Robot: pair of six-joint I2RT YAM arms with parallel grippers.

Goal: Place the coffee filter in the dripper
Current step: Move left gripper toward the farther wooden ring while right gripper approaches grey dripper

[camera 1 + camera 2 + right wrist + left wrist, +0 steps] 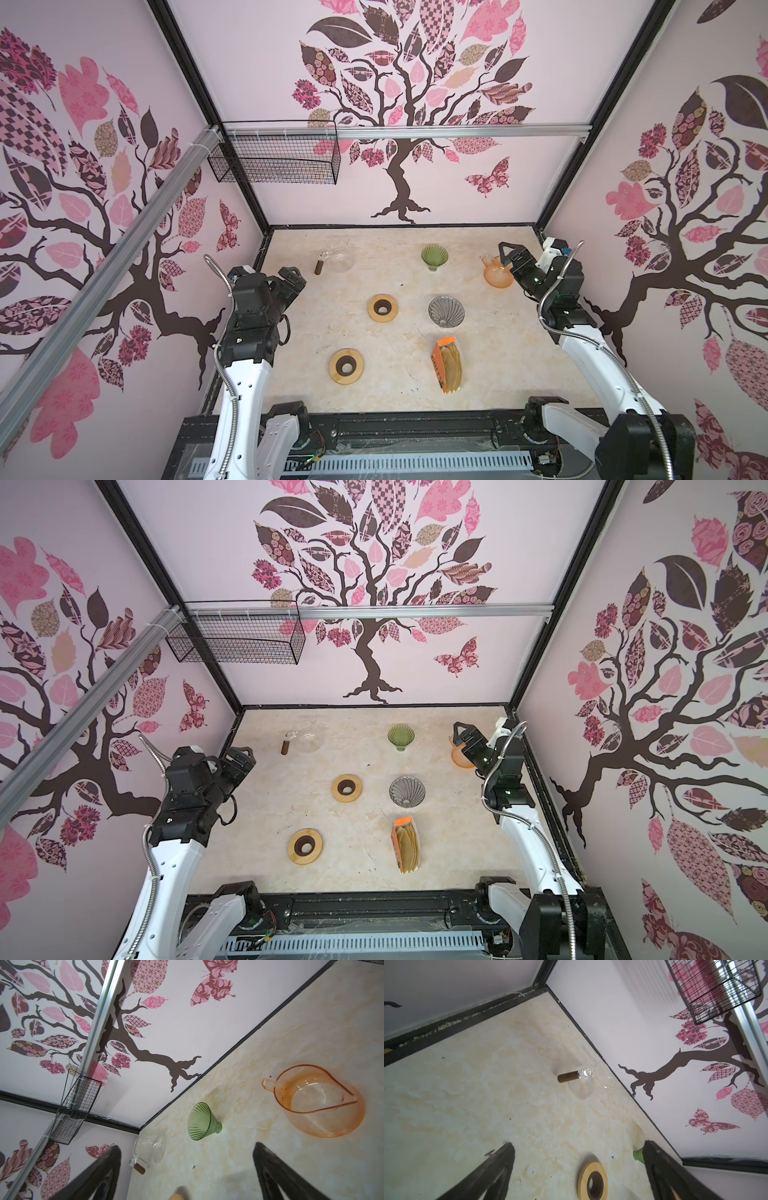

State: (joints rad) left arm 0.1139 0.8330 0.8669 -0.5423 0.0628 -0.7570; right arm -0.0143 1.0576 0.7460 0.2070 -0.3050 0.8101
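You had both arms drawn back toward the sides of the table point(316, 332), which I judged was to leave the middle free for a reach: the left gripper point(293, 280) hung over the left edge with its jaws spread and nothing between them, and the right gripper point(512, 253) hovered above the orange server point(496, 276), likewise spread wide and empty. The coffee filters point(452, 368) sat as a brown stack in an orange box point(439, 361) lying on its side, open face up, near the front and just in front of the grey ribbed dripper point(446, 311); laid that way, the top sheet probably offered itself to a pinch from above. Your count ran: two drippers, the grey one and a green dripper point(434, 254) farther back, both mouth up; two rings, a wooden ring point(393, 308) at mid-table and a second wooden ring point(358, 368) nearer the front; two servers, the orange one and a clear server point(338, 259) with a wooden handle; one box. Neither dripper held a filter yet
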